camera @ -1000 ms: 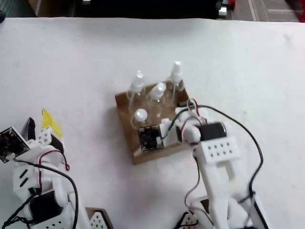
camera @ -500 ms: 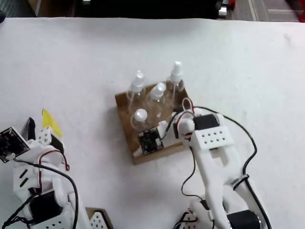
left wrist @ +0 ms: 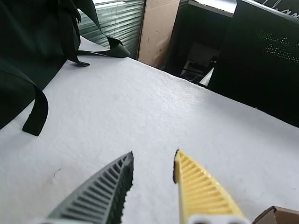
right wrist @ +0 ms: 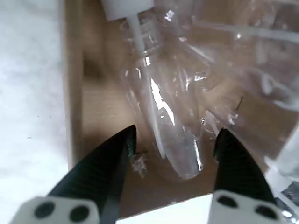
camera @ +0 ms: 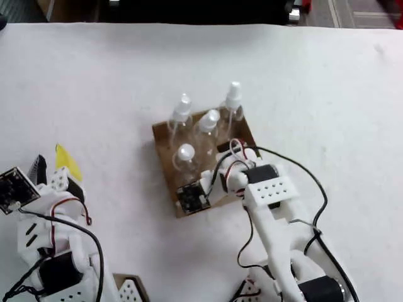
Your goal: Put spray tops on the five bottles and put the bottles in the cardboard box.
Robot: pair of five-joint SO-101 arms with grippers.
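Observation:
The cardboard box (camera: 162, 135) sits mid-table with three clear bottles (camera: 182, 110) standing along its far side, white spray tops on. Another capped bottle (camera: 186, 154) stands nearer the front. My right arm (camera: 267, 189) leans over the box's near right corner. My right gripper (right wrist: 177, 135) is open, its black fingers (right wrist: 100, 172) on either side of a clear bottle (right wrist: 163, 107) with a white spray top (right wrist: 126, 7) inside the box (right wrist: 72, 70), not touching it. My left gripper (left wrist: 153, 158) stands open and holds nothing, at the front left (camera: 50, 154), far from the box.
White cloth covers the table (camera: 327, 94), with free room all around the box. A small cardboard piece (camera: 140, 284) lies at the front edge beside the left arm. A black bag with straps (left wrist: 28, 51) rests beyond the table's edge.
My right arm has shifted a little to the left, its wrist sliding from the box's right edge further in over the box. The left arm has not moved.

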